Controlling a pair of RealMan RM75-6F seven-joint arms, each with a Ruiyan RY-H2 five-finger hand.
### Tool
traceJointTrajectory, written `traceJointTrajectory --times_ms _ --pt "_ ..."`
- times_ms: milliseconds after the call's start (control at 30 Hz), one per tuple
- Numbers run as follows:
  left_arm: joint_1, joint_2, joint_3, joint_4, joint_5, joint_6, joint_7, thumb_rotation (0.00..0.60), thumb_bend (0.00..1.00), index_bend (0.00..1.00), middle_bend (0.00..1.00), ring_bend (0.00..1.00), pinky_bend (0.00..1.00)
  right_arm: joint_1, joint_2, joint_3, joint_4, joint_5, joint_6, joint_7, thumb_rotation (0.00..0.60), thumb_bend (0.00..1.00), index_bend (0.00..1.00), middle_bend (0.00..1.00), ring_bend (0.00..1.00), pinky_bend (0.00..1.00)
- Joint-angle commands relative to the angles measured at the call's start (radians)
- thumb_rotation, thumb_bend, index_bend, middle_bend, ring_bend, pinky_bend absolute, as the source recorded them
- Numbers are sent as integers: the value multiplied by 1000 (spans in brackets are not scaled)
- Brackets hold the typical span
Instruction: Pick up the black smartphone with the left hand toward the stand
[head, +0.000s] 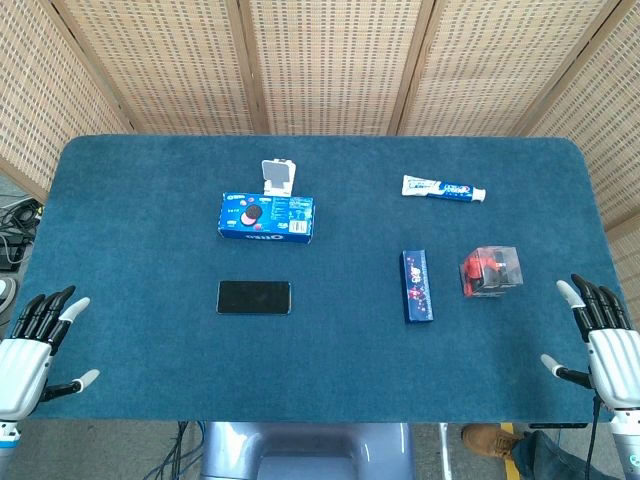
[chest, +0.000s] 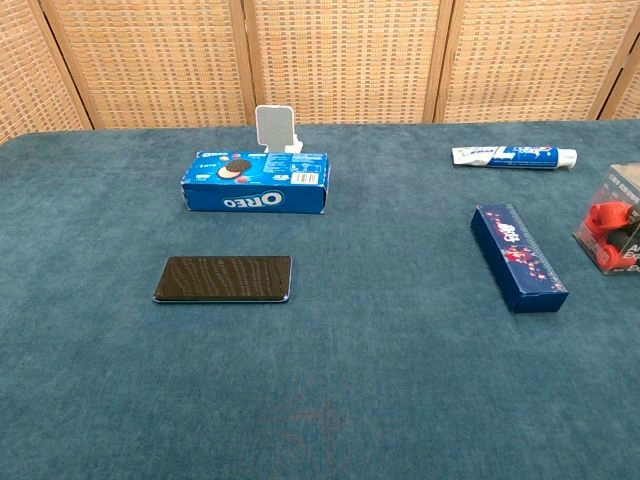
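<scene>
The black smartphone (head: 254, 297) (chest: 223, 278) lies flat, screen up, on the blue table cloth, left of centre. Behind it stands the white stand (head: 278, 178) (chest: 276, 128), partly hidden by an Oreo box. My left hand (head: 35, 345) hovers at the table's near left corner, fingers spread and empty, well left of the phone. Open and empty too, my right hand (head: 602, 340) is at the near right corner. The chest view shows neither hand.
A blue Oreo box (head: 266, 217) (chest: 256, 182) lies between phone and stand. A toothpaste tube (head: 443, 188) (chest: 513, 156) lies far right. A dark blue slim box (head: 417, 285) (chest: 517, 256) and a clear case with red contents (head: 490, 270) (chest: 612, 229) sit at right.
</scene>
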Motion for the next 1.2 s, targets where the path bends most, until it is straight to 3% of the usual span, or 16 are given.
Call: traceJointTrajectory --times_ms 33,367,433,567,667,933,1200 --pt "-1 -1 -1 1 0 -1 -1 600 0 0 0 0 0 0 0 0 0 0 -1 0 600 0 89 0 0 0" --pt "-50 -40 -27 13 -13 -71 6 600 0 0 0 0 0 5 -1 1 1 11 -17 6 600 0 91 0 0 0" --pt "-102 -84 -51 20 -15 -134 18 600 36 0 0 0 0 10 -5 1 6 19 -30 4 600 0 92 0 0 0" --pt "-210 -184 -101 51 -63 -286 59 600 220 0 0 0 0 15 -9 6 11 36 -44 5 600 0 93 0 0 0" --pt "-278 -255 -135 84 -113 -387 107 600 305 0 0 0 0 16 -9 10 15 47 -48 9 600 0 93 0 0 0" --pt "-407 -449 -191 187 -268 -567 302 600 319 0 0 0 0 22 -9 18 33 75 -73 34 600 0 94 0 0 0" --pt "-490 -604 -237 297 -443 -648 422 600 329 1 0 0 0 27 -8 17 40 78 -84 50 600 0 94 0 0 0"
